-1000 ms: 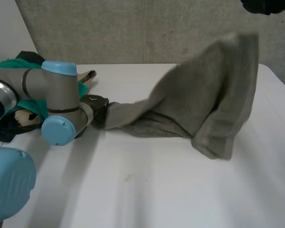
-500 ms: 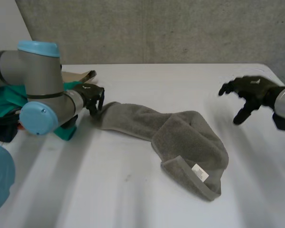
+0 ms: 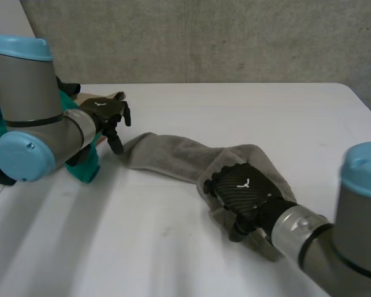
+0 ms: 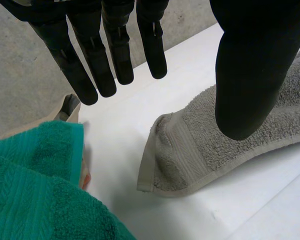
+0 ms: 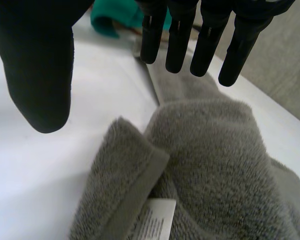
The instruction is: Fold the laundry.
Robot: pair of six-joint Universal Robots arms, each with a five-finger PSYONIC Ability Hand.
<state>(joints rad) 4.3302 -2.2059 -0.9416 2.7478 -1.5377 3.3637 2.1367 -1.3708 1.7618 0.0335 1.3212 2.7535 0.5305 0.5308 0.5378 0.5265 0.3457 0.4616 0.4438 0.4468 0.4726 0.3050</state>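
Towel, one end below left robot hand, other below right robot hand, both straight-fingered.

My left arm and right arm are fat grey tubes with round light-blue caps. A shiny silver ring goes round my right wrist. My left hand and right hand are black, each with a small white mark. My fingers are long and thin, and my thumb is fat.
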